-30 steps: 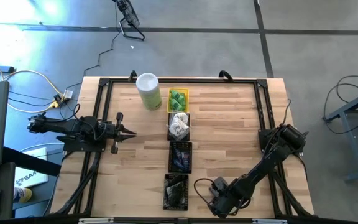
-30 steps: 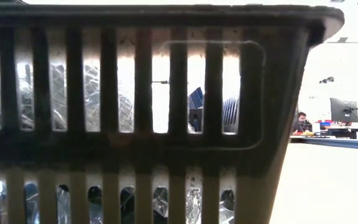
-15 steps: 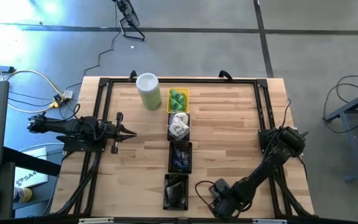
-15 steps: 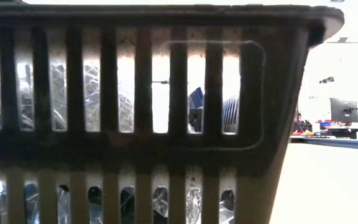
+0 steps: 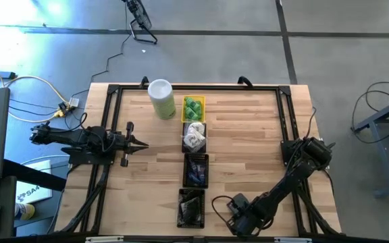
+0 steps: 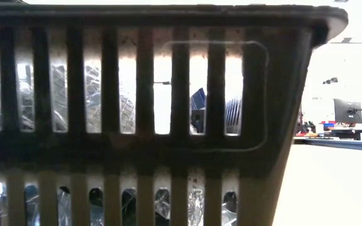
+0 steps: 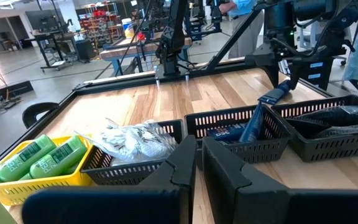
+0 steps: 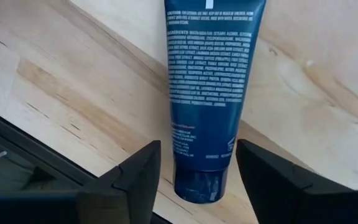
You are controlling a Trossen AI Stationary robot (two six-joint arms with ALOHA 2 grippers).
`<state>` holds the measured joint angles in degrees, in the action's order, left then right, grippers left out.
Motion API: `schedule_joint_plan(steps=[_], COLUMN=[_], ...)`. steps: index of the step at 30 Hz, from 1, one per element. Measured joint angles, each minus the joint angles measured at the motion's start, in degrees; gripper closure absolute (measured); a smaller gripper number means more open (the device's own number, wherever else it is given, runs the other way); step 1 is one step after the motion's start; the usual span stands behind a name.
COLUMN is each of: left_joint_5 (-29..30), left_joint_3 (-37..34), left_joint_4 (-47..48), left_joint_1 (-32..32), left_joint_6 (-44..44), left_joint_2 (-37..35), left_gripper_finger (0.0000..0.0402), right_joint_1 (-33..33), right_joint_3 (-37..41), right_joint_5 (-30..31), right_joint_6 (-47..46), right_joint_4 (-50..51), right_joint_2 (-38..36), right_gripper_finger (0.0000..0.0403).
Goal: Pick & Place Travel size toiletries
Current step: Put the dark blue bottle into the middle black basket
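Right gripper [image 8: 197,180] low over the worktop [image 8: 55,87], jaws apart either side of a dark blue tube [image 8: 207,81]. Left gripper [image 7: 197,163] parked, jaws together.

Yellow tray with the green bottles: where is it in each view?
High view: yellow tray at the far end of the tray column, beside the tall canister.
Low view: not visible; a black slatted basket fills the picture.
Left wrist view: yellow tray at lower left, green bottles inside.
Right wrist view: not in it.
Shared landmark: white wrapped pieces in the next tray.
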<state>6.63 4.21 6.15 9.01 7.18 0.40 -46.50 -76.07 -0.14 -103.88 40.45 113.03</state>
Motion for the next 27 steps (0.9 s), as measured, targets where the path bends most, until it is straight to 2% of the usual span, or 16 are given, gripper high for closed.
schedule_joint_plan(steps=[13,27], left_joint_5=[0.0,-0.01], left_joint_3=[0.0,0.0], left_joint_4=[0.0,0.0], left_joint_1=[0.0,-0.01], left_joint_6=[0.0,0.0], left_joint_2=[0.0,0.0], left_gripper_finger=[0.0378,0.0378], right_joint_1=[0.0,-0.02], right_joint_3=[0.0,0.0], right_joint_5=[-0.04,0.11], right_joint_6=[0.0,0.15], right_joint_4=[-0.04,-0.07], right_joint_2=[-0.09,-0.74], right_gripper_finger=[0.0266,0.0275])
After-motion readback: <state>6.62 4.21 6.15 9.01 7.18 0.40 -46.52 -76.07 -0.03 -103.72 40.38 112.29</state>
